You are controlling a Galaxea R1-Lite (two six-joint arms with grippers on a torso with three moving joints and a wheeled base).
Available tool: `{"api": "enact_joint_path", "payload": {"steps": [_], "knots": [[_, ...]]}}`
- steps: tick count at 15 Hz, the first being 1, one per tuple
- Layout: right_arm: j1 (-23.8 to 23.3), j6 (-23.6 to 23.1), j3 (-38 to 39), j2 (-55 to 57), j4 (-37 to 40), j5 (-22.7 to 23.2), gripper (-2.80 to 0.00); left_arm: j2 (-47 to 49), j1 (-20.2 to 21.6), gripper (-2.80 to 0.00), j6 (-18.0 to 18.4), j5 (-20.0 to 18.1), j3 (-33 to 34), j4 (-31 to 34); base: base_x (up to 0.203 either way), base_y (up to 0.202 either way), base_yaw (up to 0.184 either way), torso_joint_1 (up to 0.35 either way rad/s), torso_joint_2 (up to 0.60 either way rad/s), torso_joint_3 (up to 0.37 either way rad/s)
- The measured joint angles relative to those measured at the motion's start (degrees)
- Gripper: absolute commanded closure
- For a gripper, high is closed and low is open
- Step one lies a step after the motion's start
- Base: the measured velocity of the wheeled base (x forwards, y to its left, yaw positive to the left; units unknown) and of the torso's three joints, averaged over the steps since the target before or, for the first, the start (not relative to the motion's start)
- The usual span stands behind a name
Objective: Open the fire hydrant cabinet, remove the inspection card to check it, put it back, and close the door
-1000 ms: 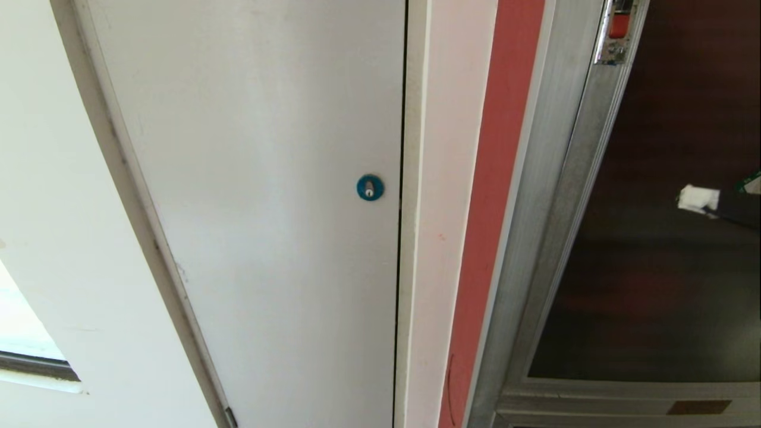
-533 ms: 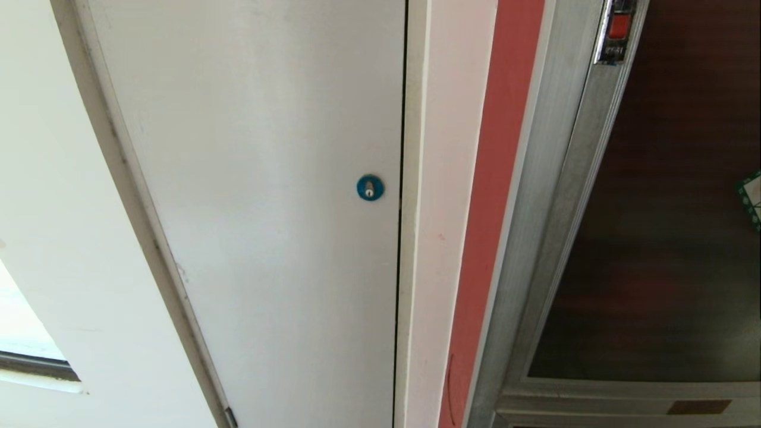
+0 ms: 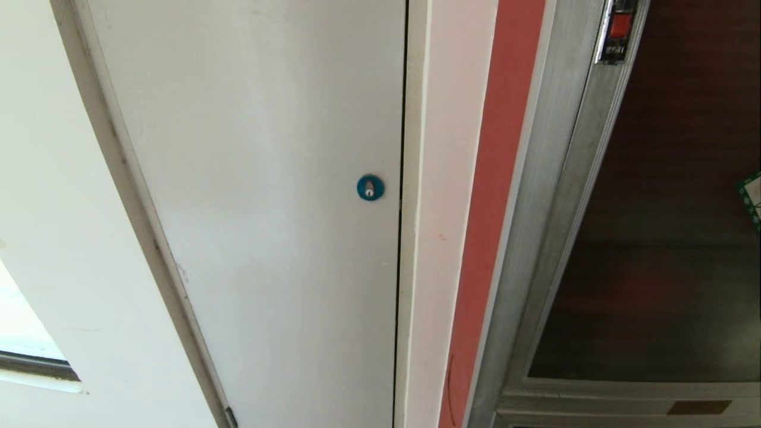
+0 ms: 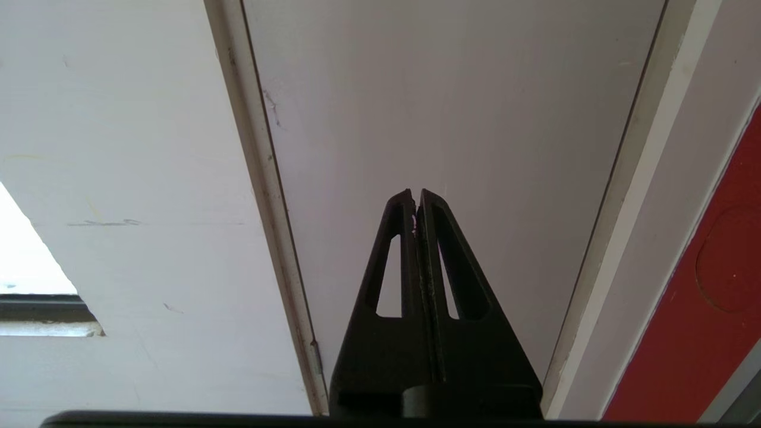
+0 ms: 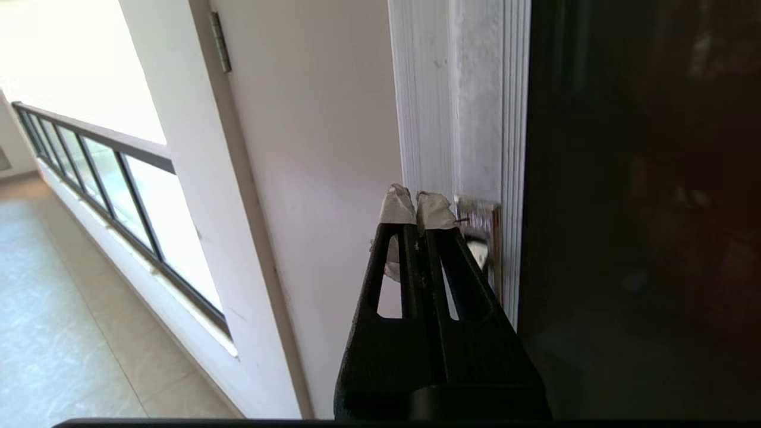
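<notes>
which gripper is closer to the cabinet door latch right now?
Right. The right gripper is shut, its taped tips just short of the latch on the door frame. The left gripper is shut, facing the white door, away from the latch.

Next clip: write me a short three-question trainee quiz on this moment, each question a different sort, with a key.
1. True or false: the right gripper is shut, its taped tips near the latch on the door.
2. Which colour is the round lock on the white door? A red, B blue, C yellow.
3. Fill in: the left gripper is ___ and holds nothing.

Key: 1 true; 2 B; 3 shut.
</notes>
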Motion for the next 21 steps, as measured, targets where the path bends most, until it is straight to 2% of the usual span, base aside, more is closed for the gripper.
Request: {"api": "enact_joint_path", "payload": {"steps": [7, 11, 17, 21], "knots": [[0.0, 0.0, -5.1, 7.8, -5.2, -0.6, 0.0, 0.0, 0.0, 0.0, 0.0, 0.0, 0.0, 0.0, 0.0, 0.0, 0.0, 0.0, 0.0, 0.0], [-0.2, 0.0, -8.0, 11.2, -5.4, -3.2, 0.0, 0.0, 0.0, 0.0, 0.0, 0.0, 0.0, 0.0, 0.0, 0.0, 0.0, 0.0, 0.0, 0.0], [-0.5, -0.2, -8.3, 13.6, -5.6, -8.1, 0.0, 0.0, 0.0, 0.0, 0.0, 0.0, 0.0, 0.0, 0.0, 0.0, 0.0, 0.0, 0.0, 0.0], [-0.8, -0.1, -8.1, 14.0, -5.5, -9.0, 0.0, 0.0, 0.0, 0.0, 0.0, 0.0, 0.0, 0.0, 0.0, 0.0, 0.0, 0.0, 0.0, 0.0]]}}
